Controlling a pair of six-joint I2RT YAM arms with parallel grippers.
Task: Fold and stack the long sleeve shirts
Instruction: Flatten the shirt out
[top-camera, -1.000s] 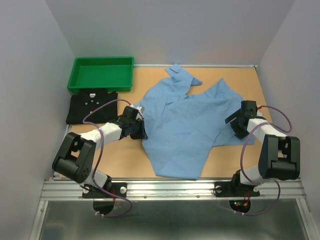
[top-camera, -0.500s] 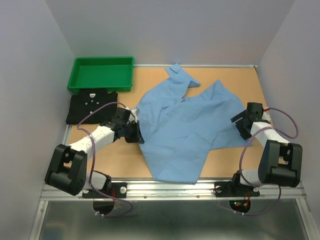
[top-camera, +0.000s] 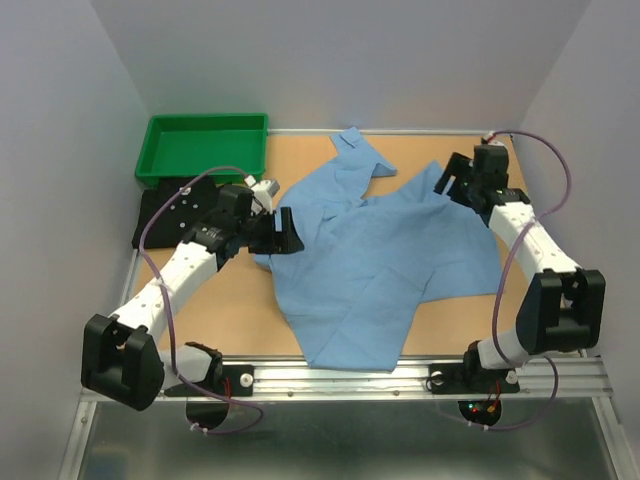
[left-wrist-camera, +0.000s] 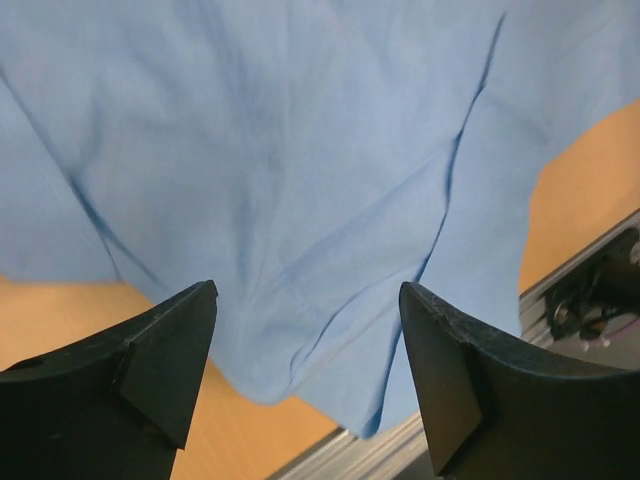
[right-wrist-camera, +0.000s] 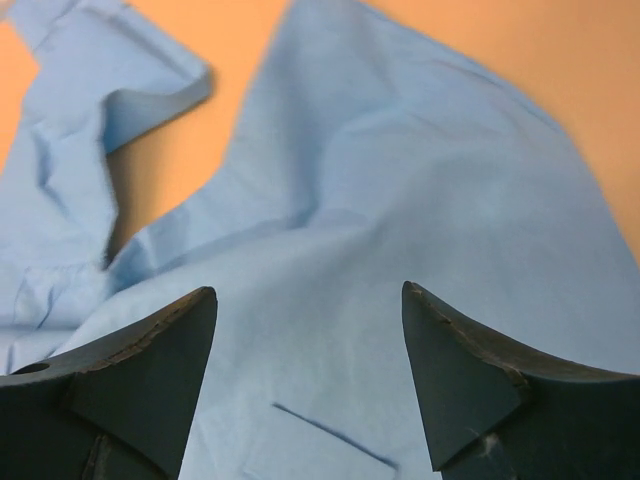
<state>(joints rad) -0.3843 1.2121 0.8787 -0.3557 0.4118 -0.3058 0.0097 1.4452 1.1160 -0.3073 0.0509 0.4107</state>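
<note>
The light blue shirt (top-camera: 370, 260) lies unfolded and wrinkled across the centre of the table (top-camera: 230, 300), with one flap reaching toward the far edge. The black shirt (top-camera: 152, 222) lies folded at the left side, just in front of the green tray (top-camera: 160, 165); the left arm crosses part of it. The left gripper (top-camera: 277, 232) is positioned at the blue shirt's left edge, fingers (left-wrist-camera: 160, 350) spread apart with nothing clamped; contact with the cloth cannot be confirmed. The right gripper (top-camera: 452, 180) is positioned over the shirt's far right portion, fingers (right-wrist-camera: 150, 360) likewise apart, gripping nothing.
</note>
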